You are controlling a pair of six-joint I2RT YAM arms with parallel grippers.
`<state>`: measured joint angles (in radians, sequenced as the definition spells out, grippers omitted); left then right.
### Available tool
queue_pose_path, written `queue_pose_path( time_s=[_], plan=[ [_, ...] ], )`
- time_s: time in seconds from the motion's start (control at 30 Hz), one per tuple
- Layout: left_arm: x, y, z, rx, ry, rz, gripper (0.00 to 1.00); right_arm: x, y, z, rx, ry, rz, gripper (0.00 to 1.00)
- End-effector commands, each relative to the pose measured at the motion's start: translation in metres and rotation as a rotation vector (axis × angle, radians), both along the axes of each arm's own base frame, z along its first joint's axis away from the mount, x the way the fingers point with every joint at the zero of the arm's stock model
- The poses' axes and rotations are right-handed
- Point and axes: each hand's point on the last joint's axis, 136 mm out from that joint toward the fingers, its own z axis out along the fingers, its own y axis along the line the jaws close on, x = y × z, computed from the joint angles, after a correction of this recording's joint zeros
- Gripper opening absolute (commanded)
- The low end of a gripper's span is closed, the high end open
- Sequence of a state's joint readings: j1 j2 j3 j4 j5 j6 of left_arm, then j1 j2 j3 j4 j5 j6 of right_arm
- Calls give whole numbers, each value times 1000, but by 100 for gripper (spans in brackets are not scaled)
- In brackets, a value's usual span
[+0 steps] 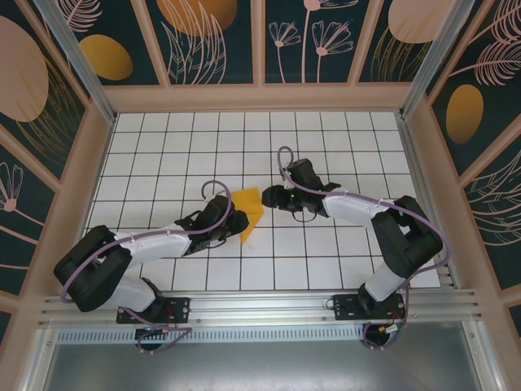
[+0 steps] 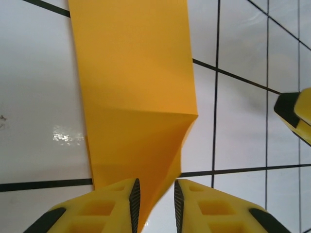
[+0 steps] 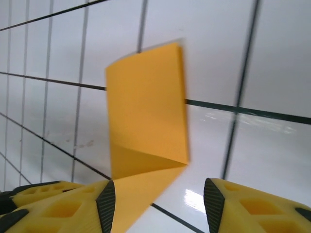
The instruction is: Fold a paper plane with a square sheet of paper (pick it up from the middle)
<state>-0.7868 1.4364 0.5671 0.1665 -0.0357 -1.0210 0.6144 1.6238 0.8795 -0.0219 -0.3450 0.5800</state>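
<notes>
Here the left end effector (image 2: pixel 155 196) stands slightly parted, the folded sheet of paper (image 2: pixel 136 97) running between its fingers and ahead over the counter (image 2: pixel 39 97). The right end effector (image 3: pixel 159 199) is spread wide, with the sheet's corner beside one finger.

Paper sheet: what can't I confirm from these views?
Top external: folded paper sheet is tiny, creases unreadable; part sits under the left gripper.
Left wrist: far end cut off at frame top; whether the fingers pinch the near tip is unclear.
Right wrist: blurred; lower corner behind a finger.
</notes>
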Motion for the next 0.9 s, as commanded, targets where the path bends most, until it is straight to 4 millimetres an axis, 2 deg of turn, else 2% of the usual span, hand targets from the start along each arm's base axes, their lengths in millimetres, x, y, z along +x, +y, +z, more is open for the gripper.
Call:
queue_pose_path(
  time_s=[0.0,0.13,0.33,0.47,0.87],
  plan=[
    [13,-7,6,4,-47,-2,30,-2,-7,3,32,9,-22,56],
    [15,5,-7,75,-29,35,28,-5,-8,-2,47,25,-14,58],
    [12,21,-23,161,5,78,23,-15,7,-9,95,80,58,57],
    [11,28,-28,190,21,101,22,-19,14,-13,94,99,83,55],
    [9,27,-34,194,39,98,23,-29,36,-21,113,139,168,46]
  ],
)
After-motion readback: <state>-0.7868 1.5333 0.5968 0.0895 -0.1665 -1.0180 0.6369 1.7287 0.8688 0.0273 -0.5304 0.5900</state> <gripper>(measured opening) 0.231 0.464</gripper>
